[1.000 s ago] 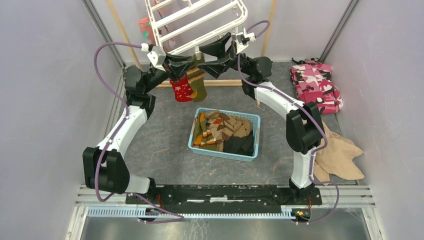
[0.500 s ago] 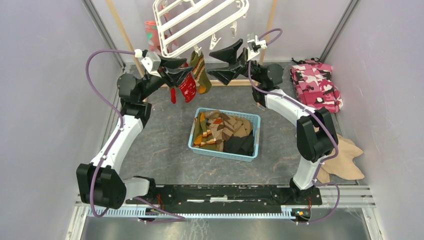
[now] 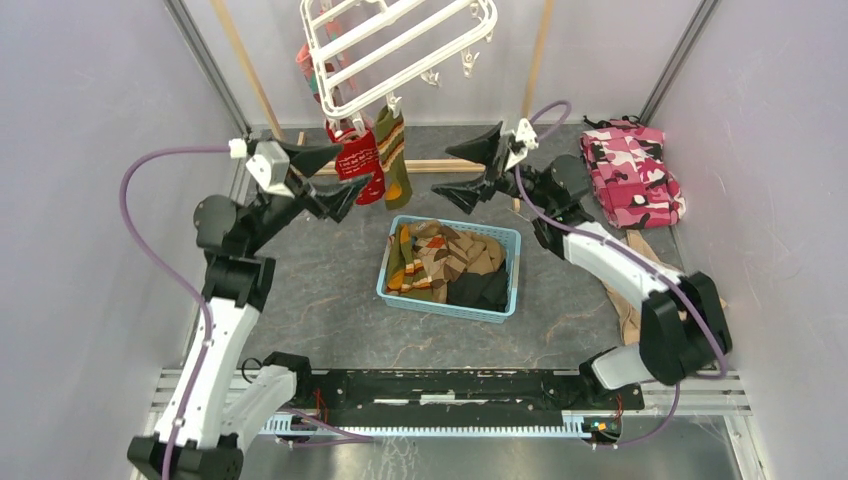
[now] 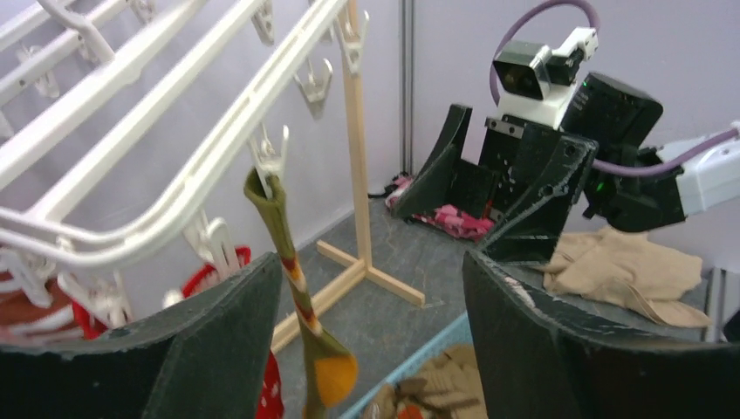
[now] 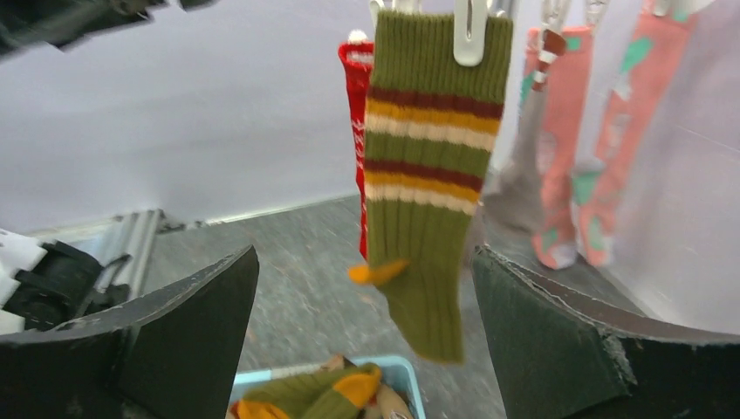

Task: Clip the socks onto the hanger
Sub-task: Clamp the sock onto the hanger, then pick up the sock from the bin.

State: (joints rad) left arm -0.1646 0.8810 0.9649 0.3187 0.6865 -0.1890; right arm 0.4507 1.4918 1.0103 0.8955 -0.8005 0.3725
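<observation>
Black jaws on my left gripper (image 3: 352,166) stand wide apart and hold nothing; the lower one sits close against the red sock (image 3: 365,148), though I cannot tell whether it touches. That sock hangs from the near rail of the white hanger (image 3: 400,40), with the olive striped sock (image 5: 428,192) just beside it on the right, pinned at the cuff by one clip (image 5: 471,35). Two pink socks (image 5: 567,131) hang farther back. Below, the blue basket (image 3: 510,268) holds the remaining socks (image 3: 445,260) in a tangled heap. My right gripper (image 3: 440,172) is likewise fully open and empty, above the basket's far rim and apart from the hung socks. Risks, in my judgement: a careless sweep of the left arm could snag the red sock and pull it free; the hanger hangs tilted, so any knock may swing it and shake the olive sock from its single clip; and a grab into the heap may lift several socks at once.
</observation>
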